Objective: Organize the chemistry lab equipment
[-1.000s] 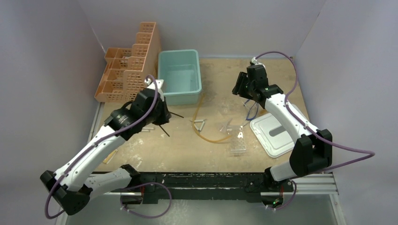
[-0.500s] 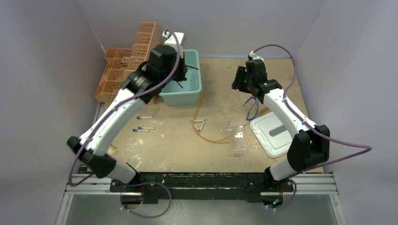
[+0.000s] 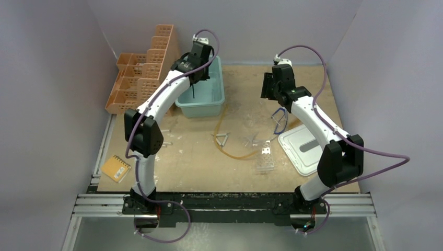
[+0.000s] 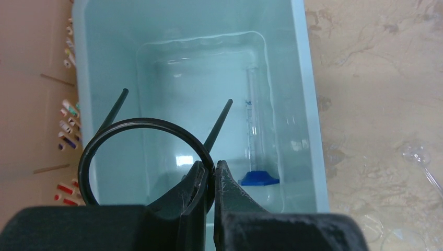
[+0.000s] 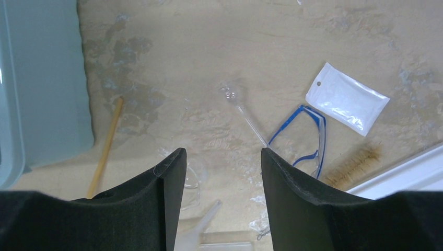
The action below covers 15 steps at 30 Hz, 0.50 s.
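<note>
My left gripper (image 4: 209, 170) is shut on the black wire ring (image 4: 141, 121), pinching its rim, and its two stems point away over the teal bin (image 4: 311, 104). From above, the left gripper (image 3: 201, 65) hangs over the bin (image 3: 201, 107). A clear graduated cylinder with a blue base (image 4: 258, 179) lies in the bin. My right gripper (image 5: 222, 157) is open with nothing between its fingers. It hovers at the back right (image 3: 269, 86) above the blue-framed goggles (image 5: 311, 136) and a clear glass piece with a bulb (image 5: 245, 112). An amber hose (image 3: 235, 154), a wire triangle (image 3: 223, 139) and a clear tube rack (image 3: 265, 159) lie mid-table.
The orange lattice rack (image 3: 143, 73) stands left of the bin. A white tray (image 3: 308, 149) sits at the right and an orange notepad (image 3: 116, 168) near the front left. A white pouch (image 5: 347, 98) and a bristle brush (image 5: 352, 164) lie by the goggles.
My left arm has swung up from the table's left side to over the teal bin, carrying the ring. The right gripper has drifted slightly back and stayed open.
</note>
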Each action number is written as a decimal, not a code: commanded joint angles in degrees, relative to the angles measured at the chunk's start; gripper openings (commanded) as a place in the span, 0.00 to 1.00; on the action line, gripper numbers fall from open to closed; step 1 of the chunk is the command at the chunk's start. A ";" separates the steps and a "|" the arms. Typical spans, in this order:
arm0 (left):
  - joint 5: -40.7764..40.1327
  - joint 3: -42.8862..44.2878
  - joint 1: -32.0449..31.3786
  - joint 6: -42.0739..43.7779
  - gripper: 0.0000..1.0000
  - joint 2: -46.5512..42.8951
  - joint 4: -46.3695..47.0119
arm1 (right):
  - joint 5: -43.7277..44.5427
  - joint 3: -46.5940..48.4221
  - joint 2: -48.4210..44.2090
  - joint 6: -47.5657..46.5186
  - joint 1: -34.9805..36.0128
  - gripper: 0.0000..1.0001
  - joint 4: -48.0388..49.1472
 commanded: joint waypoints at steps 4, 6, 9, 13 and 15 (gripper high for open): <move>-5.02 9.28 0.12 0.77 0.00 7.11 3.41 | 6.43 -1.66 -0.79 -4.76 0.25 0.56 5.68; -6.38 11.53 0.15 0.61 0.00 9.73 3.39 | 6.81 -2.31 -1.13 -5.23 0.26 0.56 6.27; -5.86 13.53 0.53 0.76 0.00 12.74 4.29 | 7.11 -1.90 -0.57 -5.75 0.26 0.56 6.33; -4.29 15.38 1.21 0.25 0.00 16.37 4.59 | 7.20 -0.29 0.95 -6.10 0.25 0.56 4.96; -4.14 16.41 1.93 -1.02 0.00 17.99 4.35 | 7.42 0.31 1.54 -6.84 0.22 0.56 4.90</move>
